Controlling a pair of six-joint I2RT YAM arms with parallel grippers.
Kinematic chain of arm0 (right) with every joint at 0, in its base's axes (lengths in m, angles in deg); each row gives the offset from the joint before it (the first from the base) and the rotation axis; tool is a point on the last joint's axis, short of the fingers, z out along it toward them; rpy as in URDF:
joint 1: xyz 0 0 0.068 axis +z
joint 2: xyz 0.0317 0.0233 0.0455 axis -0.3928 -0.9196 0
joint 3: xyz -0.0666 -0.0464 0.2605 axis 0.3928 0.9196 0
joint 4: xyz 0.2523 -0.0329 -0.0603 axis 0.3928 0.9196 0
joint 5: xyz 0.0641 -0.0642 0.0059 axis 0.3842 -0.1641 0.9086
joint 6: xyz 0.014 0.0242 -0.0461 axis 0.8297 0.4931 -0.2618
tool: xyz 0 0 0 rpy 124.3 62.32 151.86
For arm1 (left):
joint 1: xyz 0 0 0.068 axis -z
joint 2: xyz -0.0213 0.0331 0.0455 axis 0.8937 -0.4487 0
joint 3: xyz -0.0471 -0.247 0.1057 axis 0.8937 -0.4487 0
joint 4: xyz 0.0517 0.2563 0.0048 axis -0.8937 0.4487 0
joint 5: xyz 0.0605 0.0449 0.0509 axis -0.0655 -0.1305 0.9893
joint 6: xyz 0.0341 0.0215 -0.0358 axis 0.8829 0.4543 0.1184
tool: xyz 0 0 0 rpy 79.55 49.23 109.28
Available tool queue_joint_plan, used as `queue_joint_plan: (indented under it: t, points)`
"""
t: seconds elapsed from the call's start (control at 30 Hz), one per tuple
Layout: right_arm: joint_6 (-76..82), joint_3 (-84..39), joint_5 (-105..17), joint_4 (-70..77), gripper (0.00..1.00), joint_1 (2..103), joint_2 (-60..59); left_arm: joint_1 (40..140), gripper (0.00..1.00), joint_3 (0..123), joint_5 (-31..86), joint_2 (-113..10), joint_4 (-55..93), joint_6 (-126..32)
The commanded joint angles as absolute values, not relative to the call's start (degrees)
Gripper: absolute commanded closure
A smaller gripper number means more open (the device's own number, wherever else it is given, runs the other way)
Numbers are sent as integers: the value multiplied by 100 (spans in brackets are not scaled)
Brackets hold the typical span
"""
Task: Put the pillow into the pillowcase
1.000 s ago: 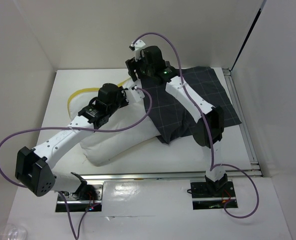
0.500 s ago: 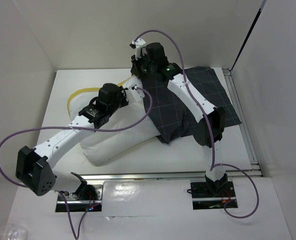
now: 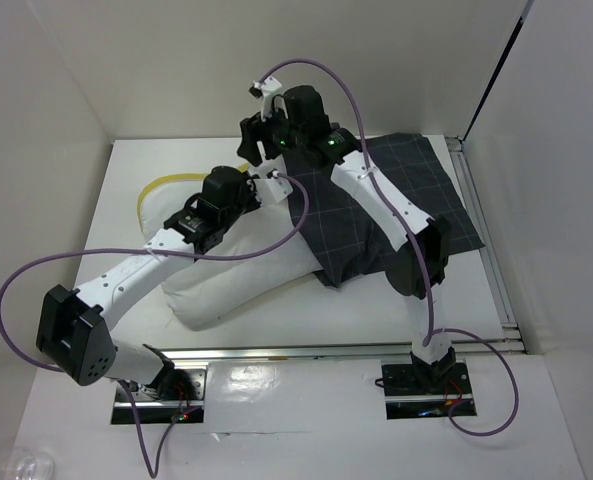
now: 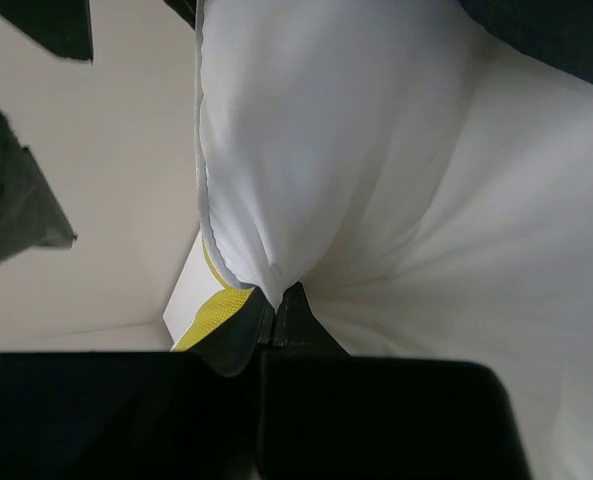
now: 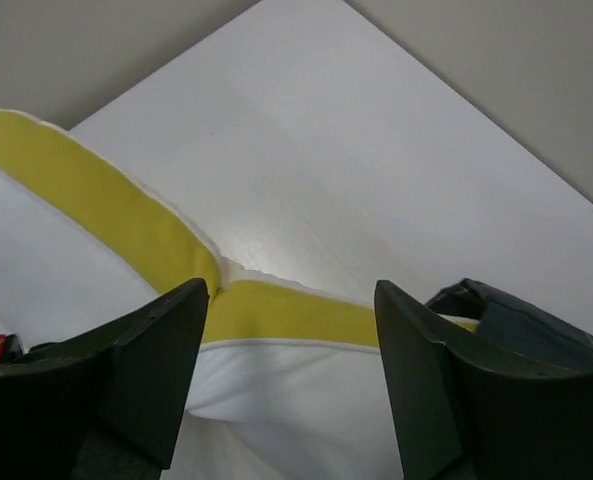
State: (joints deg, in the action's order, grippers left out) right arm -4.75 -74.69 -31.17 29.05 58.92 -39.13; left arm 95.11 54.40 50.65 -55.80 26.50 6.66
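Observation:
The white pillow [image 3: 226, 290] lies across the table's left and middle, its yellow band [image 3: 161, 185] curling at the far left. Its right end sits inside the dark checked pillowcase [image 3: 416, 190]. My left gripper [image 3: 269, 186] is shut on a pinch of white pillow fabric by the case's opening; in the left wrist view the left gripper [image 4: 276, 312] nips the pillow [image 4: 376, 150] beside the yellow band [image 4: 211, 318]. My right gripper [image 3: 248, 140] hovers open over the pillow's far edge. In the right wrist view the right gripper [image 5: 288, 300] straddles the yellow band [image 5: 306, 318], with the pillowcase [image 5: 521, 325] at its right.
White enclosure walls [image 3: 76, 90] close in the table on the left, back and right. A metal rail [image 3: 326, 350] runs along the near edge and another rail [image 3: 491, 260] along the right side. Purple cables [image 3: 36, 275] loop from both arms.
My right gripper has moved left, off the pillowcase's opening to above the pillow's yellow far edge, and now stands open. My left gripper keeps its pinch on the pillow.

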Motion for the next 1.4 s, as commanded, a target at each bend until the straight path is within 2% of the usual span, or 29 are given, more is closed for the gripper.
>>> queue_joint_plan:
  t: [0.0,0.17,0.37,0.6,0.83,0.9,0.97,1.0,1.03,1.07,1.37]
  points:
    - [-784,-7398,-4362,2557,24,5934,-3382,9603,100,5524,5120,-5452,2001,762]
    - [-1162,-7345,-5338,2610,24,5934,-3382,9603,100,5524,5120,-5399,2001,762]
    - [-1294,-7345,-5735,2891,24,5873,-3443,9656,100,5524,5173,-5347,2054,762]
    - [-1085,-7441,-5367,3645,24,5592,-3908,9656,100,5585,5277,-5347,2106,709]
    - [-995,-7318,-4910,3910,30,5302,-4208,9709,100,5585,5401,-5180,2107,709]
    - [-943,-7318,-4725,3972,40,5248,-4270,9709,100,5585,5401,-5180,2107,762]
    - [-943,-7380,-4330,4042,57,5196,-4331,9709,100,5524,5454,-5127,2107,762]
    - [-943,-7441,-4251,4042,81,5196,-4331,9761,100,5524,5454,-5127,2107,762]
    - [-943,-7511,-4041,4095,93,5196,-4384,9762,100,5524,5454,-5127,2107,762]
    - [-890,-7512,-3926,4095,100,5196,-4384,9762,100,5524,5454,-5127,2055,762]
    - [-617,-8347,-2607,4157,100,5581,-4103,9814,100,5471,5506,-5180,1993,762]
